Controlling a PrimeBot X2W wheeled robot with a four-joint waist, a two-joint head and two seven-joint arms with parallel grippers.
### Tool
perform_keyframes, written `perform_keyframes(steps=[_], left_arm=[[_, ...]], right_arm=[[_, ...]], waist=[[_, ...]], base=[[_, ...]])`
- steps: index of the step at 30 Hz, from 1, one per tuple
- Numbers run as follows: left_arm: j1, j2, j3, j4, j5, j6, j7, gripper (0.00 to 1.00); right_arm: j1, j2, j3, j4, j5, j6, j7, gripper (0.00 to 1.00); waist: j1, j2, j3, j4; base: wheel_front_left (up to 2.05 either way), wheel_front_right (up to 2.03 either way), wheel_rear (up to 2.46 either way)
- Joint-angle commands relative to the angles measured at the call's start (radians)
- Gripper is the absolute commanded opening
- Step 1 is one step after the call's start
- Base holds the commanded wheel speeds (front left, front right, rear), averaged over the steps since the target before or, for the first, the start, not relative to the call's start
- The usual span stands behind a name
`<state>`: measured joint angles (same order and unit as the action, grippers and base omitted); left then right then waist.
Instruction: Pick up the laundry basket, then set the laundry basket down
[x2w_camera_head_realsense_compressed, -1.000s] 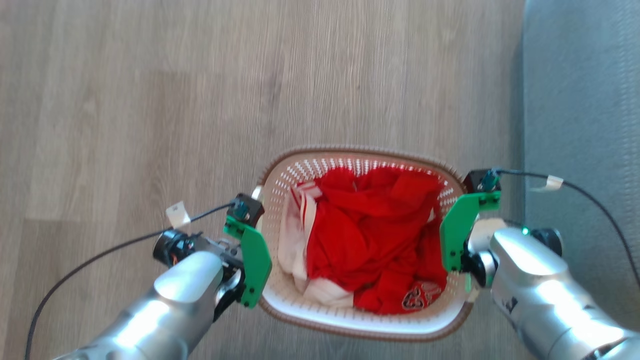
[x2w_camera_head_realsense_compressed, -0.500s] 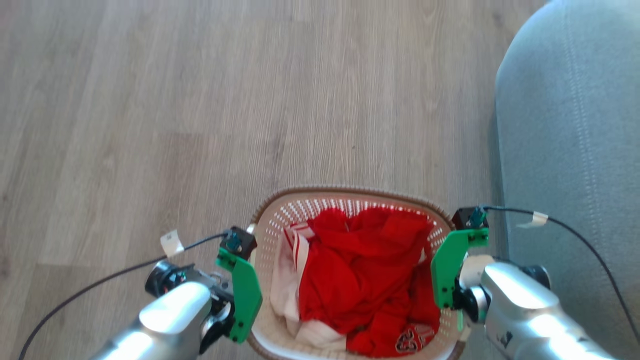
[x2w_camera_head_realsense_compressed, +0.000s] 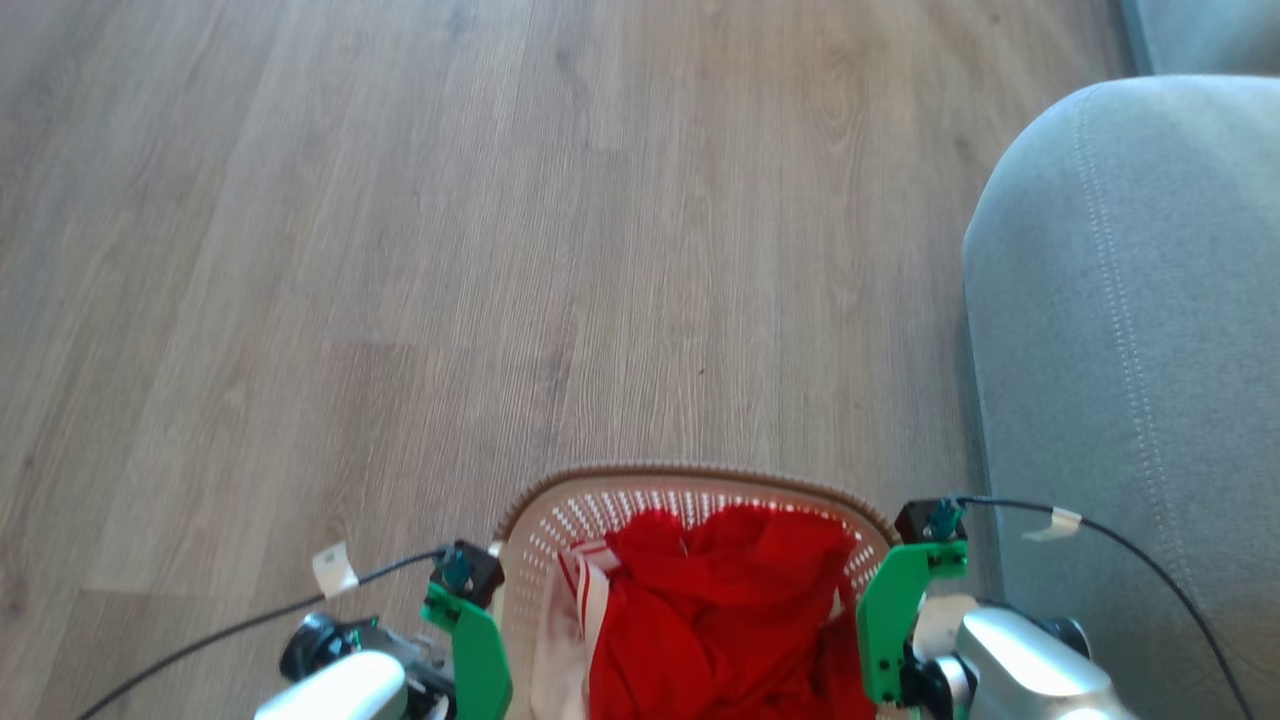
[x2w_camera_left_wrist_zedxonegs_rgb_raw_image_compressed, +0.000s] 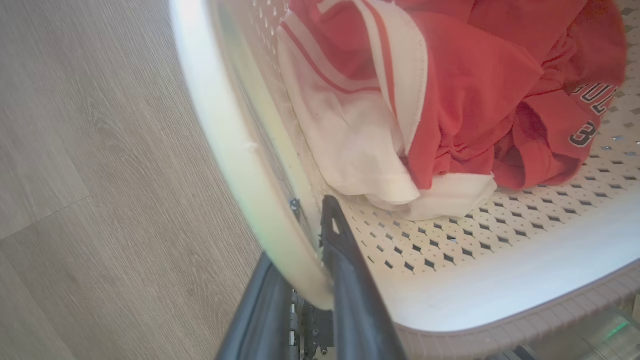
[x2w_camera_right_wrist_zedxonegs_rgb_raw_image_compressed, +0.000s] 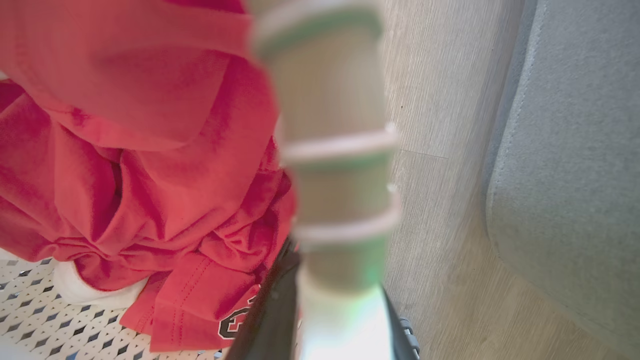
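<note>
Head view: the laundry basket (x2w_camera_head_realsense_compressed: 690, 472) sits at the bottom centre of the frame, its near part cut off by the lower edge. I see its brown rim, its pale perforated wall, and red and white clothes (x2w_camera_head_realsense_compressed: 720, 610) heaped inside. A green plate (x2w_camera_head_realsense_compressed: 472, 650) on my left wrist stands against the basket's left side and another green plate (x2w_camera_head_realsense_compressed: 895, 610) on my right wrist against its right side. A black cable (x2w_camera_head_realsense_compressed: 230, 630) runs off to the lower left. Wooden floor (x2w_camera_head_realsense_compressed: 400, 250) fills the rest, and a grey upholstered armrest (x2w_camera_head_realsense_compressed: 1120, 350) takes the right edge, near the basket but apart from it. I cannot tell whether the basket's base touches the floor.

Left wrist view: the left gripper (x2w_camera_left_wrist_zedxonegs_rgb_raw_image_compressed: 302, 260) rises from the bottom centre, nearly closed. One dark finger lies inside the basket's wall and the other outside, with the white rim pinched between them. The clothes lie at the upper right on the perforated bottom.

Right wrist view: the right gripper (x2w_camera_right_wrist_zedxonegs_rgb_raw_image_compressed: 345, 285) comes up at the bottom centre with the blurred basket wall between its two dark fingers. They sit close against it, so I read it as clamped. Red cloth fills the left and the armrest the right.
</note>
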<state>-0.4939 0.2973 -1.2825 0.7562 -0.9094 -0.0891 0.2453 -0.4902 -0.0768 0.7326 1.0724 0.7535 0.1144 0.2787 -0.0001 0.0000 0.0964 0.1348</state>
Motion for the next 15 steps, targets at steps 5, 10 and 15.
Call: perform_keyframes(steps=[5, 10, 15], left_arm=[[0.022, 0.047, 0.004, -0.11, -0.005, 0.018, 0.037, 0.0], [0.043, 0.075, 0.003, -0.176, 0.006, 0.033, 0.084, 0.0], [0.05, 0.091, 0.003, -0.218, 0.011, 0.047, 0.104, 0.0]], right_arm=[[0.015, 0.027, 0.028, -0.059, -0.005, 0.016, -0.021, 0.0], [0.022, 0.026, 0.028, -0.043, -0.024, 0.016, -0.027, 0.0], [0.023, 0.026, 0.027, -0.032, -0.036, 0.016, -0.03, 0.0]], waist=[[0.0001, 0.0, -0.024, -0.005], [0.0001, 0.0, -0.028, -0.007], [0.0001, 0.0, -0.026, -0.007]], base=[[0.0, 0.0, 0.0], [0.0, 0.0, 0.0], [0.0, 0.0, 0.0]])
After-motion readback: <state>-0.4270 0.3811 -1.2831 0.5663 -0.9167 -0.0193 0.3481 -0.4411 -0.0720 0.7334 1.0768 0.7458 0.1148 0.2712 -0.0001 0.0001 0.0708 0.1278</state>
